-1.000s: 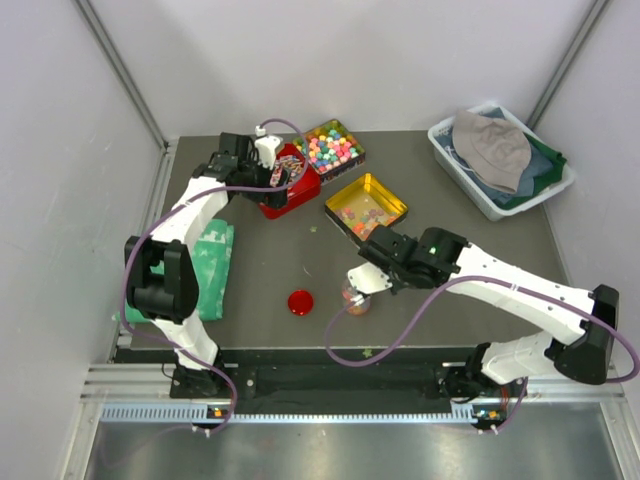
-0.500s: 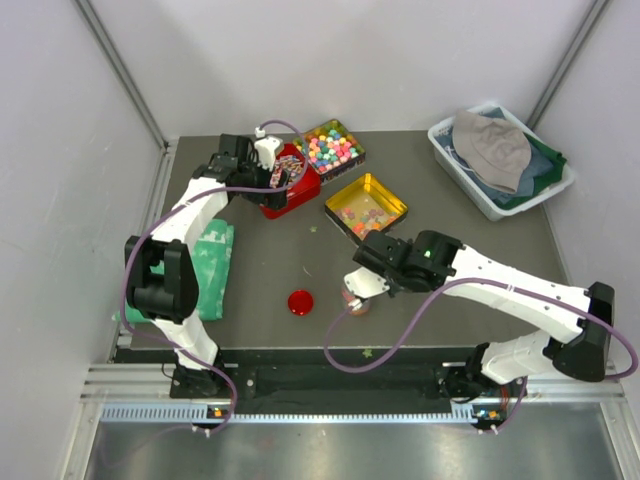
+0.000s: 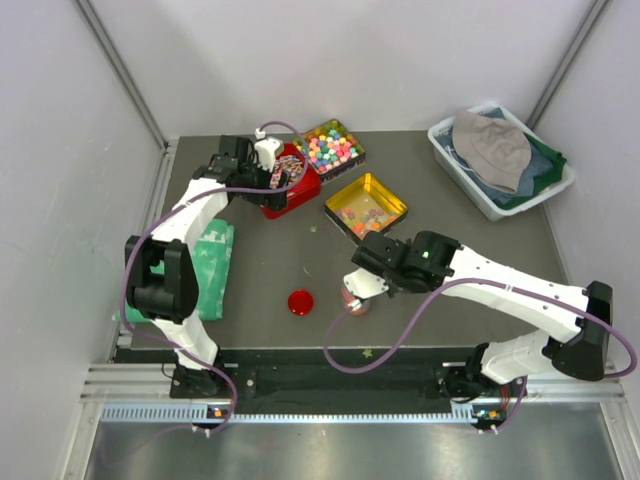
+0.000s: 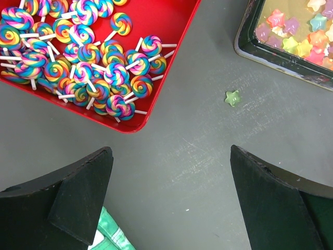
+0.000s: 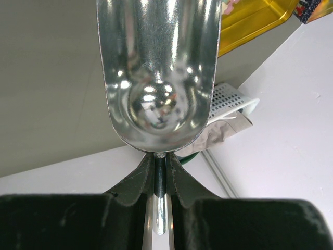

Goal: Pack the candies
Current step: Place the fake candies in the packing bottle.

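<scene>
The candies are tiny glossy star pieces lying in a yellow tin at mid table. They also show in the left wrist view, with one loose green star on the table. My right gripper is shut on the handle of a metal scoop, gripper. The scoop's bowl looks empty. It hangs over a small jar with coloured pieces inside. My left gripper is open and empty above the table beside the red tin, gripper.
A red tin of striped lollipops and a tin of pastel balls stand at the back. A red lid lies left of the jar. A green cloth lies at the left. A white bin holds a hat.
My right gripper has shifted slightly left and to the front with the scoop, now covering more of the jar. The left arm has barely moved.
</scene>
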You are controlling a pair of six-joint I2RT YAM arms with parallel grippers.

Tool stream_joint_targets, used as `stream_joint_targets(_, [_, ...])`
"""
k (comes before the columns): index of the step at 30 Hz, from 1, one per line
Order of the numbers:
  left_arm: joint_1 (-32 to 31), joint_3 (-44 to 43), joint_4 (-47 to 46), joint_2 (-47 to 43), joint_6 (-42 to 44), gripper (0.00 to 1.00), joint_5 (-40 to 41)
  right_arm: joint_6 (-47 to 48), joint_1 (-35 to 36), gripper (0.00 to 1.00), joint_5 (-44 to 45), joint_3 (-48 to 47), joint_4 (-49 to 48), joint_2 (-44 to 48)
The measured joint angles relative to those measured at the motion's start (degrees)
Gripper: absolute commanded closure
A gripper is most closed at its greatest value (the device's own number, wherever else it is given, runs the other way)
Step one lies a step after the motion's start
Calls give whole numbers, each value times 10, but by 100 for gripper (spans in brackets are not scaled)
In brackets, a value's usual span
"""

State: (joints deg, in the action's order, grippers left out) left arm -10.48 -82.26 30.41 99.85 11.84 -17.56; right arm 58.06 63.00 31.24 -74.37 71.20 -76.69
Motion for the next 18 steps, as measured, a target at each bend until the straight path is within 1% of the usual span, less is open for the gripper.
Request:
stream_joint_targets(3, [1,1,0,0,0,1,-3,0,0,100,1,-7,3,-1])
stream_joint_targets(8, [2,1,0,0,0,1,-16,-3,0,100,1,-55,6,-1])
stream_joint_targets(13, [2,1,-3,0,-7,1,-56,-6,-19,100,-14,-79,-5,-1])
stream_joint_targets(15, [2,1,-8,0,-14,1,-89,-7,-54,100,-37,-79,-20,-1])
stream_joint_targets(18, [2,-10,-15,2,-33,1,-155,-12,-139,100,-85,-79,-59,-1])
